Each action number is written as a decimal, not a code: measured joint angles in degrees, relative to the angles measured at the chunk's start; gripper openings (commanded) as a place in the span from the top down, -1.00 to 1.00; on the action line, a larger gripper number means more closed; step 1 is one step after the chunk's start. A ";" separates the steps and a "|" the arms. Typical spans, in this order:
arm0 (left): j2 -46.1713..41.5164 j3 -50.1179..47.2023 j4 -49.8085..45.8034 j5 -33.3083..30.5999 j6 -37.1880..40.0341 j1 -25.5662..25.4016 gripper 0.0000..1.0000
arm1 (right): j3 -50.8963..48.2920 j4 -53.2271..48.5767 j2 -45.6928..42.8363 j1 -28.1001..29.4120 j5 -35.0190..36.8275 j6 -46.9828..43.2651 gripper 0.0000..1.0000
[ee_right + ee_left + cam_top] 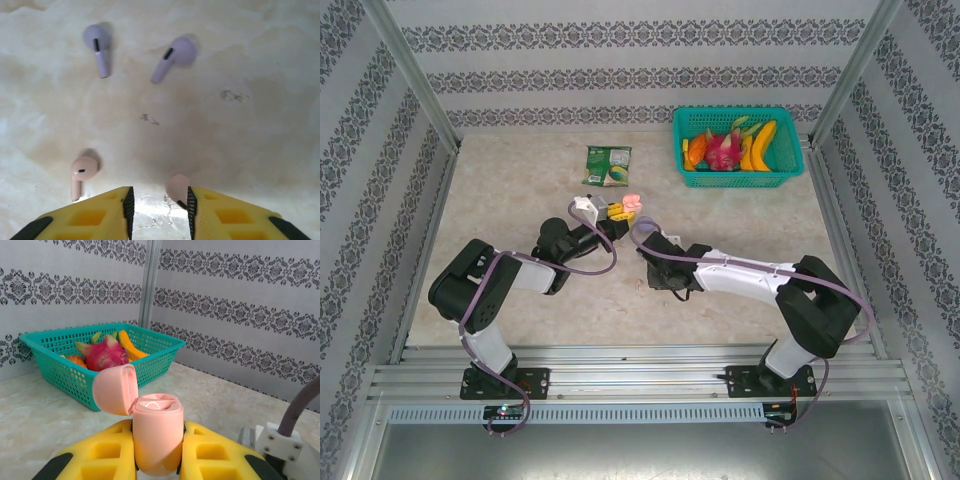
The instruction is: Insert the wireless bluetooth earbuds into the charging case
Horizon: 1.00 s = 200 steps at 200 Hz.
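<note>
My left gripper [157, 447] is shut on a pale pink charging case [157, 432], held upright above the table with its lid [116, 390] flipped open to the left. In the top view the case [632, 204] sits at the left gripper [617, 212], mid-table. My right gripper [160, 202] points down at the table, open. A pink earbud [177, 189] lies between its fingers, against the right pad [190, 210] and apart from the left one. Another pink earbud [82, 172] lies to the left. Two lilac earbuds [100, 47] [172, 57] lie farther ahead.
A teal basket [790, 170] of toy fruit stands at the back right. A green snack packet [608, 165] lies at the back centre. Patterned walls and metal posts enclose the table. The right arm [740, 272] reaches toward the centre, close to the left gripper.
</note>
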 measured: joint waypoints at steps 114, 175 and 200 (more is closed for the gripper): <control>0.00 0.00 -0.02 0.00 0.00 0.00 1.00 | 0.68 -0.59 2.78 -5.97 -8.66 -18.73 0.24; 0.00 0.00 -0.04 0.00 0.02 0.00 1.00 | 0.70 -0.61 6.51 -5.97 -9.92 -19.61 0.28; 0.00 0.00 -0.02 0.00 0.02 0.00 1.00 | 1.11 -0.83 6.82 -5.97 -9.70 -19.63 0.30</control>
